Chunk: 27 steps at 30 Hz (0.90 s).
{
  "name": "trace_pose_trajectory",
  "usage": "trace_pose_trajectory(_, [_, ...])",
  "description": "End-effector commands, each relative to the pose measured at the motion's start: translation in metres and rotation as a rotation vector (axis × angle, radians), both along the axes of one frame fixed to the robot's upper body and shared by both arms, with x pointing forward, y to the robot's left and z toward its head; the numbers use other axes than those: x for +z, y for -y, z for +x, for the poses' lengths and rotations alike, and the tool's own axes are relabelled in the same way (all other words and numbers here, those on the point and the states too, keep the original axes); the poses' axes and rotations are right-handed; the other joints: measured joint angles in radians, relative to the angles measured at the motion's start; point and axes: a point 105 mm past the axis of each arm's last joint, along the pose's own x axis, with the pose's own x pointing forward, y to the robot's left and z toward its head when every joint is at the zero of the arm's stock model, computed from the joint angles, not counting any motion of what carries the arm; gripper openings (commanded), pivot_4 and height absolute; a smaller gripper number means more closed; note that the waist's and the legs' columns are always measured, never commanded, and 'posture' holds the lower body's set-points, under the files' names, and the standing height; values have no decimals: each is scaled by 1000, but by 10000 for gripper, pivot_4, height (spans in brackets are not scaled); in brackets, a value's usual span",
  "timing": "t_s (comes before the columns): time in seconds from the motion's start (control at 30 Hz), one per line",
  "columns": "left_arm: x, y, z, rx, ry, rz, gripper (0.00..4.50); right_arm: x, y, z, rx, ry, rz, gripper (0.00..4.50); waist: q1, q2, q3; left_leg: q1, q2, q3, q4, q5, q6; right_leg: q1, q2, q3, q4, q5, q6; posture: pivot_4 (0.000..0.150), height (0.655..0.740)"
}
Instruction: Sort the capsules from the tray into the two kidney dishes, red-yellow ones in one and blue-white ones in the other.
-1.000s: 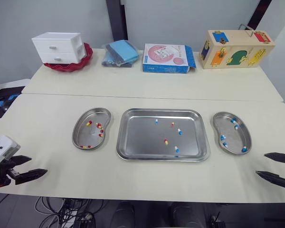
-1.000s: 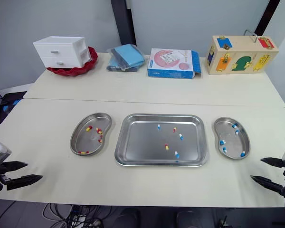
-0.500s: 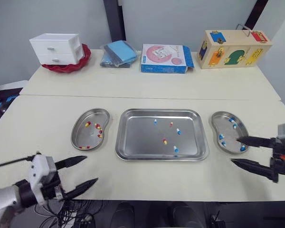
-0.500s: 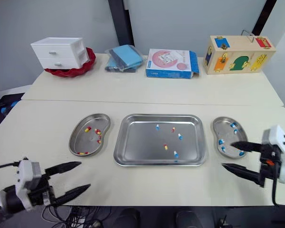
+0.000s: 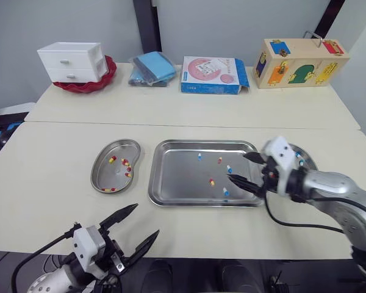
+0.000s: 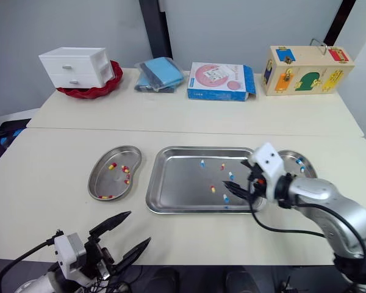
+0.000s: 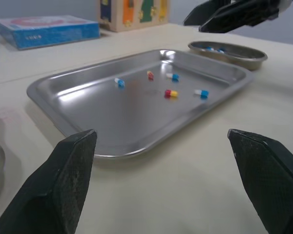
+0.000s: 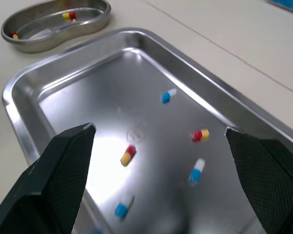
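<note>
The steel tray (image 5: 183, 177) lies mid-table with several loose capsules: blue-white ones (image 5: 200, 156) (image 5: 229, 169) (image 5: 226, 192) and red-yellow ones (image 5: 219, 160) (image 5: 212, 182). The left kidney dish (image 5: 105, 174) holds red-yellow capsules (image 5: 126, 162). Blue-white capsules lie in the right kidney dish (image 6: 302, 165), partly hidden behind my right arm. My right gripper (image 5: 238, 166) hangs open over the tray's right part, above the capsules, holding nothing. Near the table's front edge, my left gripper (image 5: 146, 220) is open and empty, short of the tray's front left corner.
Along the far side stand a white drawer unit (image 5: 73, 61) on a red bowl, a blue cloth (image 5: 152, 67), a blue and pink box (image 5: 213, 74) and a wooden lock box (image 5: 302, 62). A seam (image 5: 171, 125) crosses the tabletop behind the dishes.
My right gripper has swung left from beside the right dish to over the tray's right part. My left gripper has moved right along the front edge. Both stay open.
</note>
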Motion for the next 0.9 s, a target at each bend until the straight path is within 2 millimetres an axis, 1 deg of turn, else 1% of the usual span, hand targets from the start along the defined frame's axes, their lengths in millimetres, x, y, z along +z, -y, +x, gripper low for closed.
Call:
trace_pose_trajectory(0.03, [10,3,-1,33,37,-24,44369,-3,-15,11,-22,13,-26,45000,0,0,0,-1,0,0,0,0,0,0,0,0,0,0,0,1500,7400])
trace_pose_trajectory(0.13, [10,1,1,62,47,-24,44369,-15,-25,26,-81,-11,-52,45000,6,0,0,-3,-1,0,0,0,0,-3,-1,-1,0,0,0,1500,7400])
trace_pose_trajectory(0.27, [7,-5,-1,69,55,-34,44369,-21,-40,39,-125,-41,-41,45000,8,0,0,-5,-1,0,0,0,0,-6,-1,-1,2,0,0,1500,7400])
trace_pose_trajectory(0.3, [4,-8,-2,68,51,-36,44369,-22,-43,44,-153,-49,-32,45000,7,0,0,-6,-1,0,0,0,0,-8,-1,-1,2,0,0,1500,7400])
trace_pose_trajectory(0.37, [1,-13,-4,80,56,-42,44369,-24,-50,48,-157,-71,-30,45000,-5,1,0,-7,0,1,0,0,0,-10,0,0,4,0,0,1500,7400])
trace_pose_trajectory(0.47, [2,-15,-5,80,86,-57,44369,-30,-61,55,-187,-83,-33,45000,-14,1,0,-7,0,0,0,0,0,-11,0,0,4,0,-1,1500,7400])
trace_pose_trajectory(0.9, [19,-7,-1,85,129,-57,44369,-46,-82,64,-184,-102,-99,45000,-18,1,0,-8,0,1,-1,0,0,-13,0,0,4,0,-1,1500,7400])
